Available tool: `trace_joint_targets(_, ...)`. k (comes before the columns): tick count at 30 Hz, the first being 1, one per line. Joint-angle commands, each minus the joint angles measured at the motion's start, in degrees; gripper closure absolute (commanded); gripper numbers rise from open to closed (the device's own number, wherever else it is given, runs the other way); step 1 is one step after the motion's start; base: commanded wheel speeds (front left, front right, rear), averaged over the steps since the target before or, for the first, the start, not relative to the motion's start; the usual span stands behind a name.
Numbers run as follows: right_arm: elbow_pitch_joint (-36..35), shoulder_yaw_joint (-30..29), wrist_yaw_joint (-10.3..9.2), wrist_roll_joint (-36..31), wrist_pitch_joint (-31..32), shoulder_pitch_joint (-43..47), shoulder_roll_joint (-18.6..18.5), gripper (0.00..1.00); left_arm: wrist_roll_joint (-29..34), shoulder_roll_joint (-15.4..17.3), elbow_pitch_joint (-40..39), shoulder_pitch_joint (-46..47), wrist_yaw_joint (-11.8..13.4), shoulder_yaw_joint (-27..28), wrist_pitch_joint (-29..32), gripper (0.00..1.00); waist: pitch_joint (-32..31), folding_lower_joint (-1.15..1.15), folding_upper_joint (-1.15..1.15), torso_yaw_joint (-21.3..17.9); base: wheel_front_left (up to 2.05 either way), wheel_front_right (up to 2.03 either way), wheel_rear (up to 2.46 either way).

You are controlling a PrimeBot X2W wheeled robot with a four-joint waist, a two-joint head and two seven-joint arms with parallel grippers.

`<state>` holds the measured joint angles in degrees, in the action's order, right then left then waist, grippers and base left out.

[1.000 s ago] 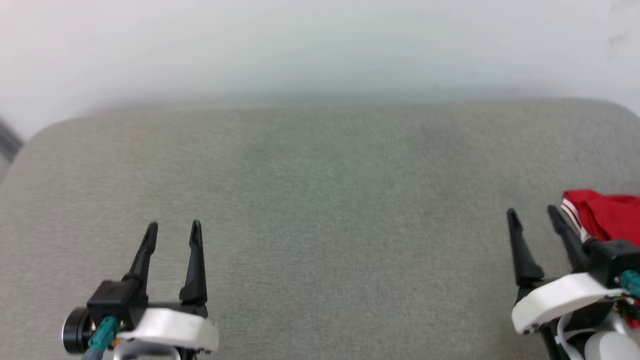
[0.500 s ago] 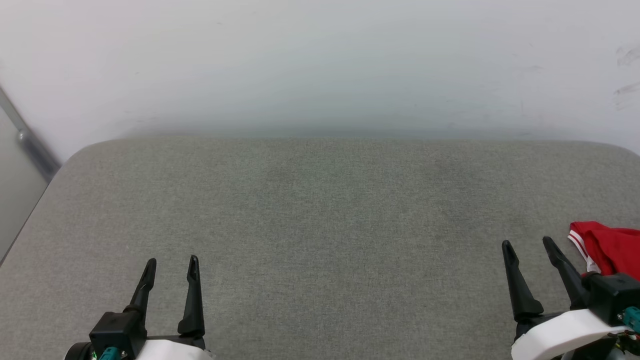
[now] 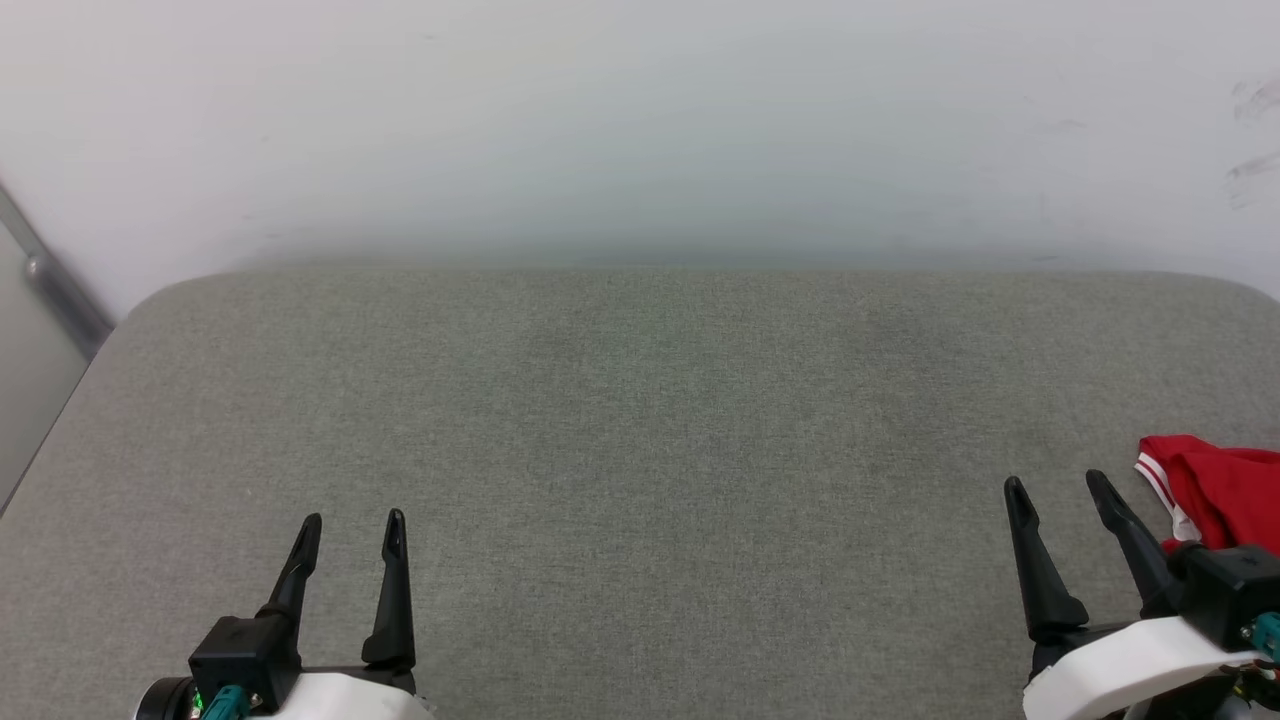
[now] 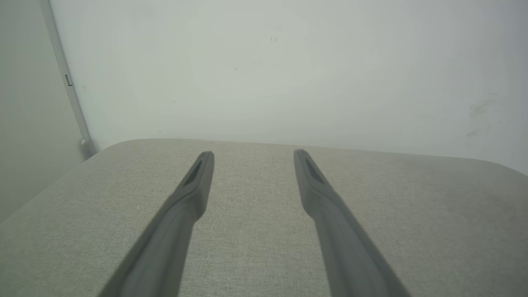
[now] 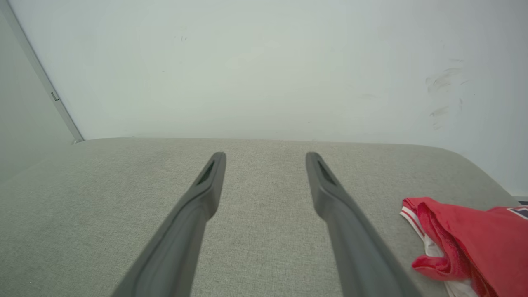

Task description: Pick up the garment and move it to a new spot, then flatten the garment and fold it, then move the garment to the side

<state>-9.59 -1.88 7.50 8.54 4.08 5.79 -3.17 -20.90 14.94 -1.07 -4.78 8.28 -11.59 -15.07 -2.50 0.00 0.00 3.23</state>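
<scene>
Our right claw (image 3: 1057, 483) stands with its two dark fingers spread wide and nothing between them, high over the grey cloth-covered tabletop (image 3: 640, 450). Our left claw (image 3: 353, 518), well apart on the other side, is spread just as wide and is just as empty.

Over the last second neither claw has closed or reached for anything. What has changed is our own view: the head camera has swung, so both claws and the tabletop's far edge sit lower in the head view, more of the pale wall (image 3: 640, 130) shows, and the blur has cleared. We read that as our gaze settling, not as a move of the things.

The garment (image 3: 1215, 490) lies bunched at the right side of the tabletop, just beside the right claw's outer finger but apart from it, its white, red-striped edge facing the claw. It lies crumpled as before, untouched.

We judge the task to be at its very start, with the pick-up not yet begun. The right claw is the nearer one and would need to turn rightward onto the cloth.
</scene>
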Motion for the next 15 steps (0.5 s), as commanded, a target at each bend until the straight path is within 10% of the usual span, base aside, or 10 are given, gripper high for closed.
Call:
trace_joint_targets(1,-0.16,-0.07,-0.02,0.15,-0.10,0.54,0.28,0.00,0.24,-0.20,0.18,0.47,-0.11,0.22,-0.12,0.00,0.03,0.00,0.00,-0.02,0.00,0.00,0.00)
trace_joint_targets(5,-0.20,-0.14,-0.02,0.20,-0.04,0.56,0.33,0.00,0.27,-0.41,0.52,0.90,-0.65,0.14,-0.12,0.00,0.08,0.00,0.00,-0.04,0.00,0.00,0.00)
trace_joint_targets(6,0.06,-0.05,0.00,0.01,-0.01,0.04,0.07,1.00,0.12,-0.32,0.56,0.30,-0.72,0.08,0.01,1.00,0.08,0.00,0.00,-0.04,0.00,0.00,0.00)
trace_joint_targets(15,3.03,-0.01,0.01,8.49,-0.13,-0.72,-0.13,1.00,-7.22,-1.55,2.35,0.72,-2.03,1.23,1.77,1.00,0.24,0.00,0.00,-0.23,0.00,0.00,0.00)
